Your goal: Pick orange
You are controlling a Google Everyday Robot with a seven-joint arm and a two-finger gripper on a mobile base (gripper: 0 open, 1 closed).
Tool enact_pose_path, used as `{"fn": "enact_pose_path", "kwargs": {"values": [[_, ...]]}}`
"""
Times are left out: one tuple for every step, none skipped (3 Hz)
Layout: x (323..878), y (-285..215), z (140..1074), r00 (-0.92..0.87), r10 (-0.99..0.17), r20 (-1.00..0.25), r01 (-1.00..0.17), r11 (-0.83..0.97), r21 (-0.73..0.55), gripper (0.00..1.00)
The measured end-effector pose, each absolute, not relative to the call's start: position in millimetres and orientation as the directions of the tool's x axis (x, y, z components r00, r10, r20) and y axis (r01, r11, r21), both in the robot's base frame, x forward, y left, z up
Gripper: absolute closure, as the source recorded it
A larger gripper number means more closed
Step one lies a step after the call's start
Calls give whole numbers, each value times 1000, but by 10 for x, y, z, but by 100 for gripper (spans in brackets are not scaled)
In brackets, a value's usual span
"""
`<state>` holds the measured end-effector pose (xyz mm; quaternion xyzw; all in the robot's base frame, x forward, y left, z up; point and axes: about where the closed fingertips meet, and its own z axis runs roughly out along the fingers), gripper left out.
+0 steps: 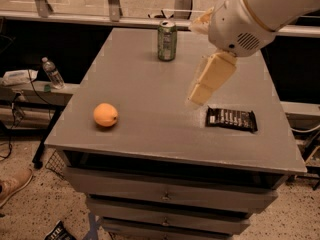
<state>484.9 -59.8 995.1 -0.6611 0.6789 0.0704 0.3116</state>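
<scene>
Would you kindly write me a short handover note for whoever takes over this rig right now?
Gripper: above the table, right of middle, just left of the dark packet; not holding the orange.
Orange: on the table near the front left corner, untouched, well apart from the gripper.
Can: upright at the back.
Done: nothing grasped yet.
Left: go over to the orange, lower, grasp, lift.

White arm w/ vent grille, cream gripper over table.
</scene>
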Motion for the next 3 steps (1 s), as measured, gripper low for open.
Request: {"fn": "enact_pose_path", "kwargs": {"values": [[4849,-597,9951,68,-854,-516,-942,116,-316,0],[4897,-327,9586,74,-871,-485,-964,62,-259,0],[5004,84,9149,106,-879,-465,-980,-14,-197,0]]}}
